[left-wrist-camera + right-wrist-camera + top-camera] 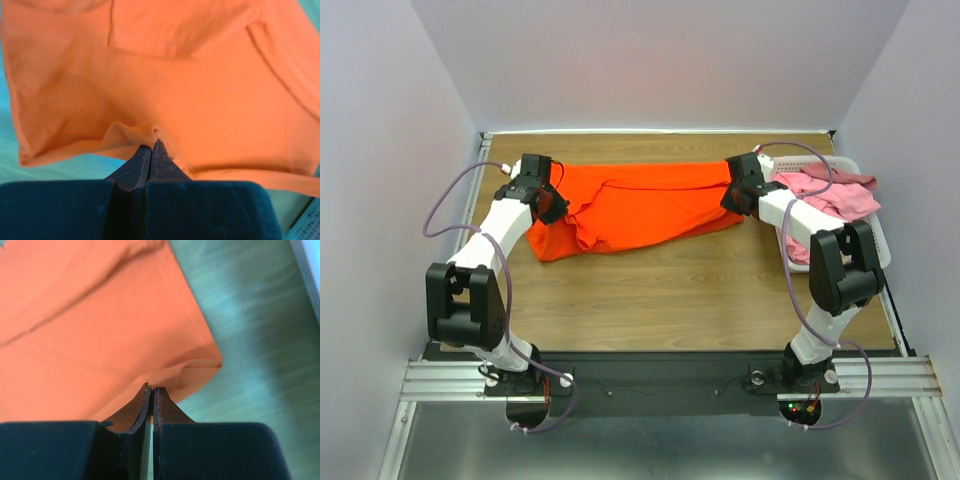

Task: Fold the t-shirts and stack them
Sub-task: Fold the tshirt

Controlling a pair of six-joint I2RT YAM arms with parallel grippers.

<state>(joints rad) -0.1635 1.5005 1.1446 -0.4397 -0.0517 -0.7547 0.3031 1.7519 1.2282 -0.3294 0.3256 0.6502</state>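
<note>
The orange-red t-shirt [640, 205] is stretched across the far half of the table between my two grippers. My left gripper [552, 200] is shut on its left end; in the left wrist view the fingertips [152, 145] pinch a small fold of the orange cloth [165, 85]. My right gripper [738, 190] is shut on its right end; in the right wrist view the fingertips [152, 388] pinch the hem by a corner of the cloth [100, 330]. Pink and dusty rose t-shirts [830, 195] lie bunched in the basket at the right.
The white slatted basket [880, 235] stands at the table's right edge, close beside my right arm. The wooden table [670, 290] lies bare in front of the shirt. Grey walls close in the left, far and right sides.
</note>
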